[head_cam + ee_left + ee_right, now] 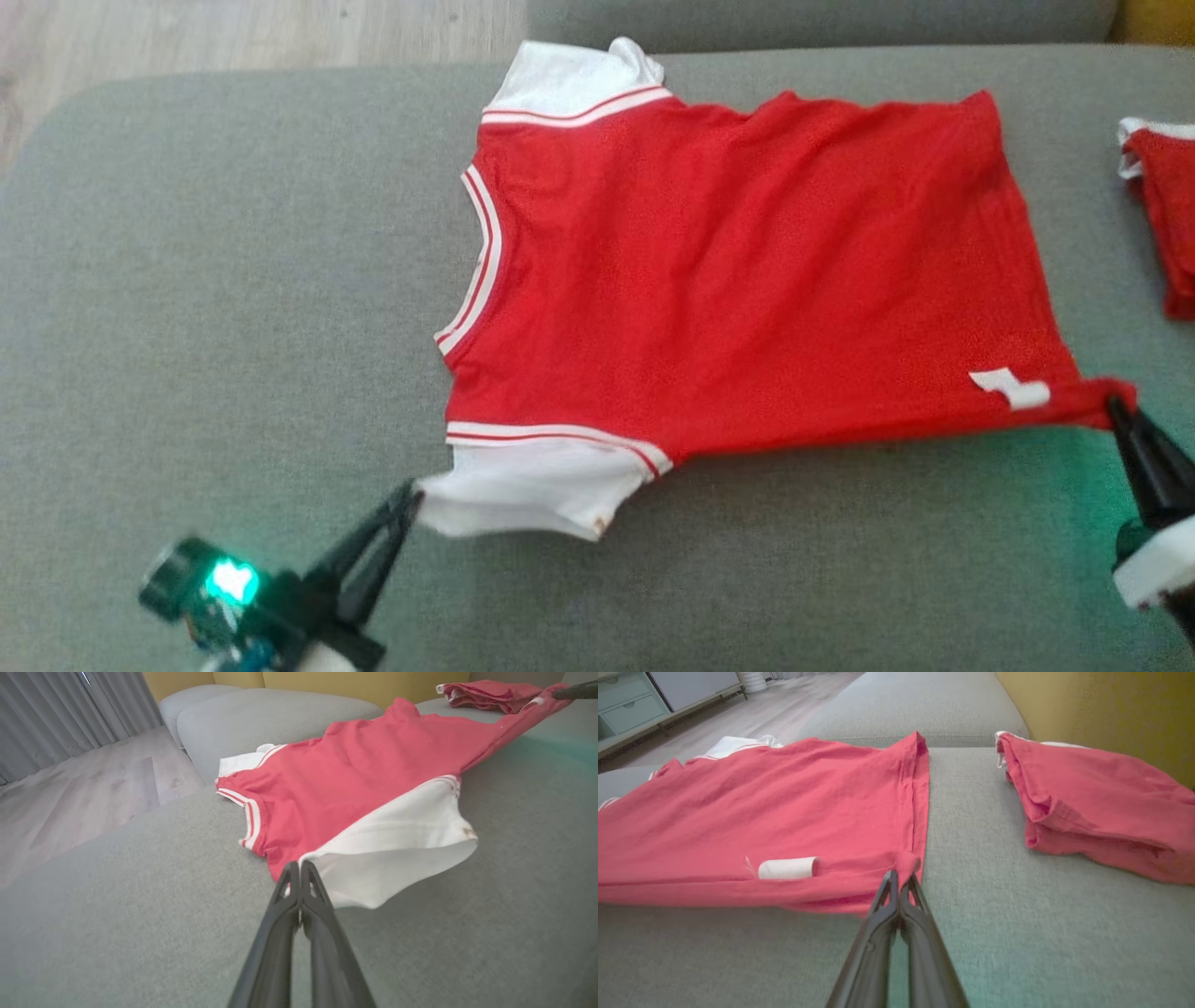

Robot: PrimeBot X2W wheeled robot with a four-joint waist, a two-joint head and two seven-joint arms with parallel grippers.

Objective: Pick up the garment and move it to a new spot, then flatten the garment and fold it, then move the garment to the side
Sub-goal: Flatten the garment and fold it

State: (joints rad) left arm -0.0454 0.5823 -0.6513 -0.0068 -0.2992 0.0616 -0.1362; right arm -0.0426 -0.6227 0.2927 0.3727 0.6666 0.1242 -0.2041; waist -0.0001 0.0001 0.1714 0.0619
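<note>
The red garment (747,271) is spread flat on the grey sofa (233,327), near a folded red cloth (1167,215) on the same sofa. Its white sleeve (532,485) is clamped by the left claw (411,495), its hem corner (1092,397) by the right claw (1117,408).

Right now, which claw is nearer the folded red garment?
Right. Right claw pinches a hem corner of the spread red-and-white shirt near the folded red garment; the left claw holds a white sleeve at the opposite end.
</note>
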